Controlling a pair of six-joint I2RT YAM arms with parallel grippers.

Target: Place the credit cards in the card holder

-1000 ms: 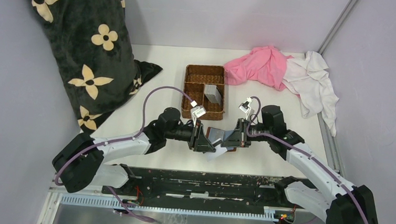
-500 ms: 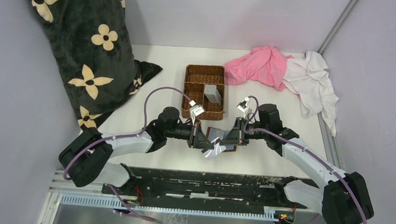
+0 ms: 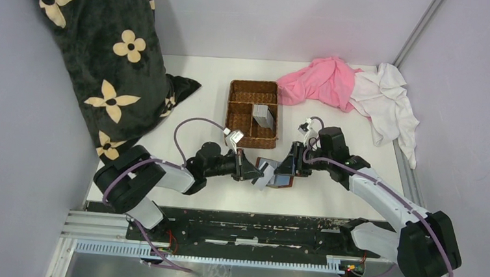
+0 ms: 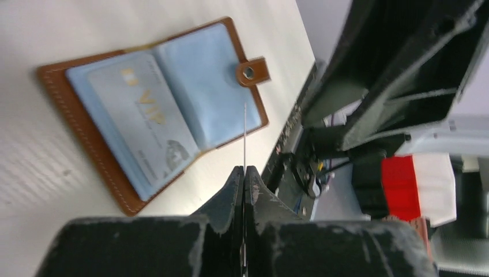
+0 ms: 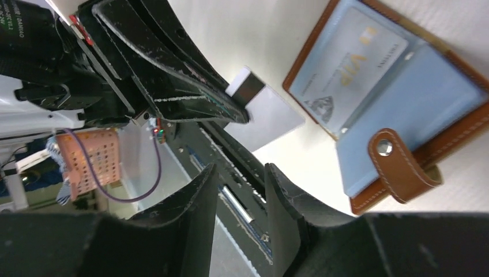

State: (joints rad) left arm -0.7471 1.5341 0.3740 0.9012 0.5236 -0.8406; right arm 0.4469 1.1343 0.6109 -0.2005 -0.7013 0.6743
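The brown leather card holder (image 4: 86,124) lies open on the table, blue pockets up and snap tab (image 4: 252,71) out to one side. One pale credit card marked VIP (image 4: 138,121) sits in a pocket. My left gripper (image 4: 243,170) is shut on a second grey credit card (image 5: 268,112), seen edge-on in its own view and held just above the table beside the holder (image 5: 403,109). My right gripper (image 5: 239,173) stands open and empty, close over the holder (image 3: 283,180) and facing the left gripper (image 3: 255,172). More grey cards (image 3: 265,116) stand in the wicker basket.
A brown wicker basket (image 3: 241,112) with compartments sits just behind both grippers. Pink cloth (image 3: 321,82) and white cloth (image 3: 388,99) lie at the back right. A black flowered pillow (image 3: 99,50) leans at the back left. A black rail (image 3: 249,227) runs along the near edge.
The left gripper closed on the card that the right gripper was holding, then the right gripper opened and let it go. The left arm's elbow has swung back and right.
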